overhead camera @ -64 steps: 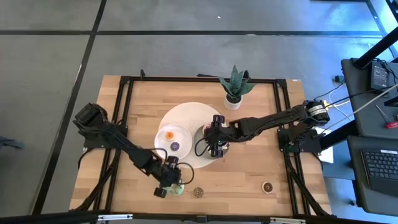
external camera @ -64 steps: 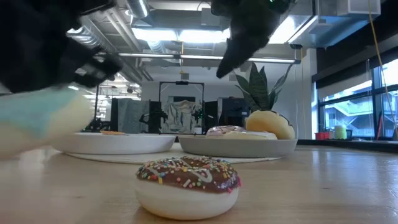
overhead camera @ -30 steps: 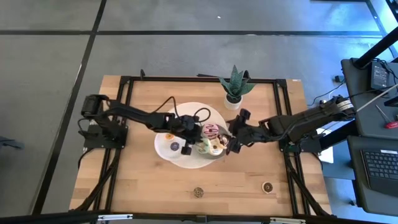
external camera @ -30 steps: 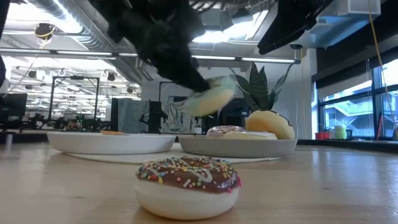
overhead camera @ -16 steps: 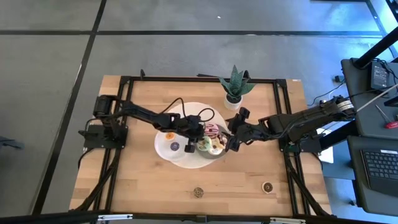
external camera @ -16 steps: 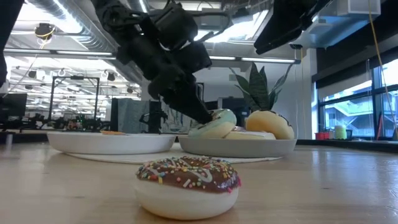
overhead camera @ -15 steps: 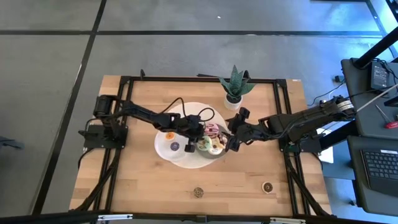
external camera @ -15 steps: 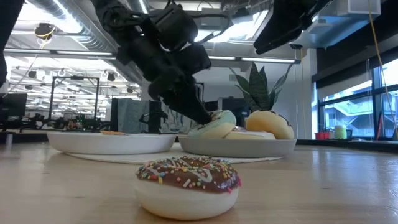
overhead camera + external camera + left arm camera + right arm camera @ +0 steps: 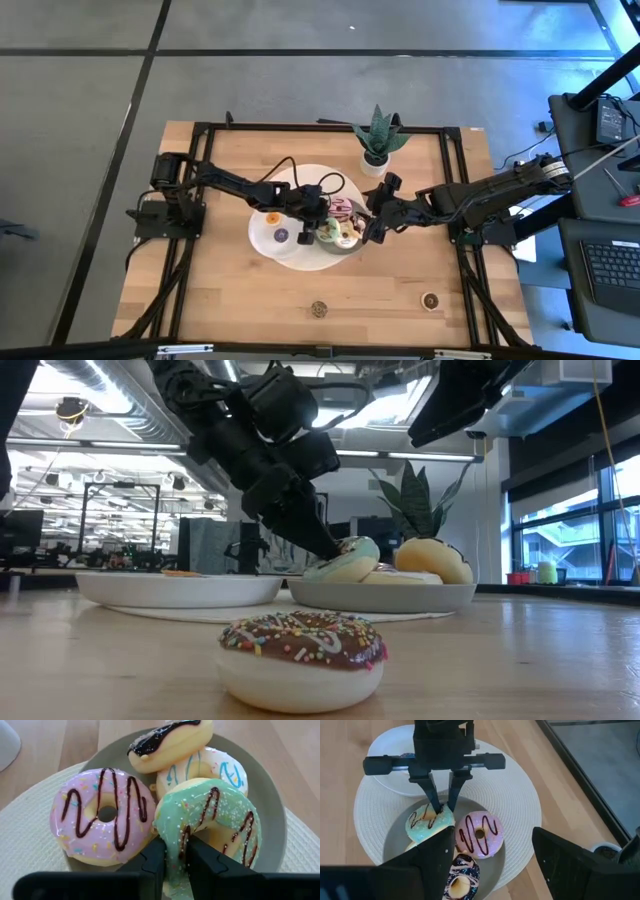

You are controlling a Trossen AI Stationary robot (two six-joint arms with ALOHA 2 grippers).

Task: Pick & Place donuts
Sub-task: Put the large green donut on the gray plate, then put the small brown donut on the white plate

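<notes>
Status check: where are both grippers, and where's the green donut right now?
Left gripper pinching green donut, set on grey plate among other donuts. Right gripper open, hovering beside plate. Two donuts remain on table front; nothing blocking.

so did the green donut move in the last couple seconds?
Yes. The green donut went from the table's front edge up onto the grey plate by the plant, with the left hand at it.

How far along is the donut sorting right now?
Done: three donuts sit in the grey plate, among them the pink donut; the white plate holds small ones. In hand: the left gripper straddles the rim of the green donut, tilted on the pile. The right gripper waits open beside the plate. Left: the chocolate sprinkled donut and another small donut on the table.
</notes>
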